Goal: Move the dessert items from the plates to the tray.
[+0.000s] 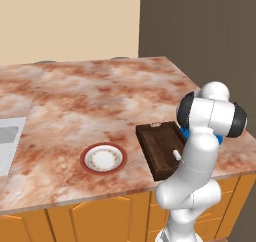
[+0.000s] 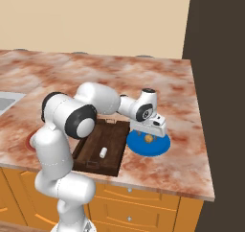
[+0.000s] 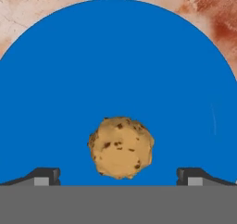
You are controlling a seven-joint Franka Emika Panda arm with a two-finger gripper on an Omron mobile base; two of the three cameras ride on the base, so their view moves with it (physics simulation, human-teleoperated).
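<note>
Arm stretched forward and low, tool [image 3: 118, 177] spread wide

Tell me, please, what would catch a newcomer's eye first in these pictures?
Probably the bright blue plate at the counter's front edge, right of the tray, with the open gripper poised over the golden-brown ball on it. Next, the white cylinder lying in the dark wooden tray. Farther left, the red-rimmed plate sits bare on the marbled counter.

A kitchen: a marbled reddish stone counter [image 1: 100, 101] over orange wooden cabinets [image 1: 100, 218], with a sink [image 1: 7, 141] set in.
</note>
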